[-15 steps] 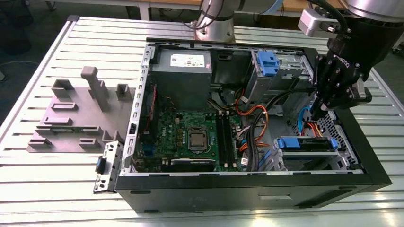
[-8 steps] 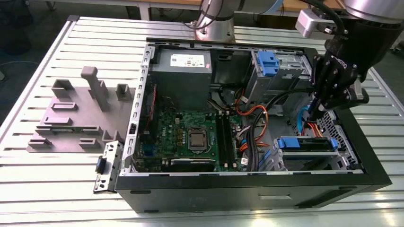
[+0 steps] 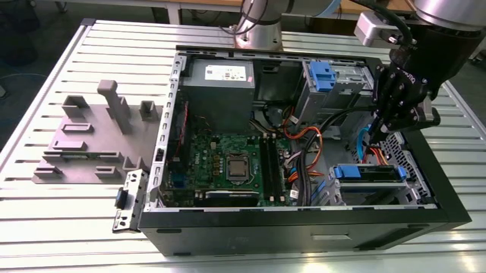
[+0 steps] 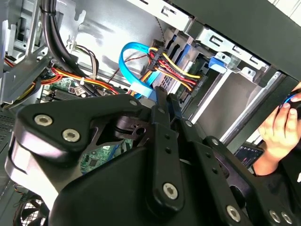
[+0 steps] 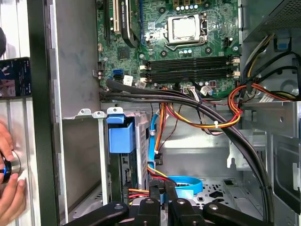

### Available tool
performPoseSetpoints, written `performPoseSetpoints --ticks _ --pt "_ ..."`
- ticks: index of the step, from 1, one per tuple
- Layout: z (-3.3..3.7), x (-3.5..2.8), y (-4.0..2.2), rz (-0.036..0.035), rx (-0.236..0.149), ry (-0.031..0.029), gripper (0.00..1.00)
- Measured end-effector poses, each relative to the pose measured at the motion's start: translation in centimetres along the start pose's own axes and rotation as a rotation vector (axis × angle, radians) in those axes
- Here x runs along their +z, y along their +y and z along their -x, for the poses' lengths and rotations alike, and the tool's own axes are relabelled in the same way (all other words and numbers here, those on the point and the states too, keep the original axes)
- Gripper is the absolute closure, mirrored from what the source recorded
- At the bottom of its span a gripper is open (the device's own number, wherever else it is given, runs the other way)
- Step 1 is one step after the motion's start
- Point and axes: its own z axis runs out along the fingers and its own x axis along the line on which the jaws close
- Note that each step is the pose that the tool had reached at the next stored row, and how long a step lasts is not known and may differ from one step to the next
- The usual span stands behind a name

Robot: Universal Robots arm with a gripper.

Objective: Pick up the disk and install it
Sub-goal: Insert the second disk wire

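Observation:
The disk (image 3: 369, 174), silver with blue plastic rails, lies flat in the drive cage at the front corner of the open computer case (image 3: 304, 227), on the exterior view's right. Its blue rail tab (image 5: 119, 137) shows in the first wrist view and again (image 4: 216, 61) in the second wrist view. My gripper (image 3: 379, 132) hangs inside the case just behind the disk, beside the cables plugged into it. The black fingers (image 4: 161, 117) stand nearly shut, with something thin, most likely a cable, held between them. Their tips (image 5: 149, 205) sit close to the red-yellow power plug (image 4: 174, 70).
A grey power-supply box (image 3: 218, 85) and the motherboard (image 3: 227, 162) take up the case's other side. Orange and black cable bundles (image 5: 197, 110) and a blue data cable (image 4: 128, 61) cross near the gripper. A grey fixture (image 3: 91, 136) lies on the table. A person's hand (image 4: 278, 123) is beside the case.

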Motion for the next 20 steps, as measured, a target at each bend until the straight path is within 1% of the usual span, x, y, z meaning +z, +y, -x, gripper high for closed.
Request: performPoseSetpoints --ticks 12,13,14,15,16,19,20 --pt "0.0 0.0 0.0 0.0001 0.0 -0.0009 0.84" --pt "-0.02 0.01 0.0 0.0001 0.0 -0.002 0.84" --pt "-0.04 0.03 0.01 0.0002 0.0 -0.0049 0.84" --pt "-0.08 0.06 0.03 0.0003 0.0 -0.0114 0.84" --pt "-0.16 0.09 0.03 0.0007 0.001 -0.0218 0.84" --pt "-0.47 0.2 0.03 0.0024 0.002 -0.0594 0.84" --pt "-0.59 0.25 0.03 0.0025 0.002 -0.0629 0.84"
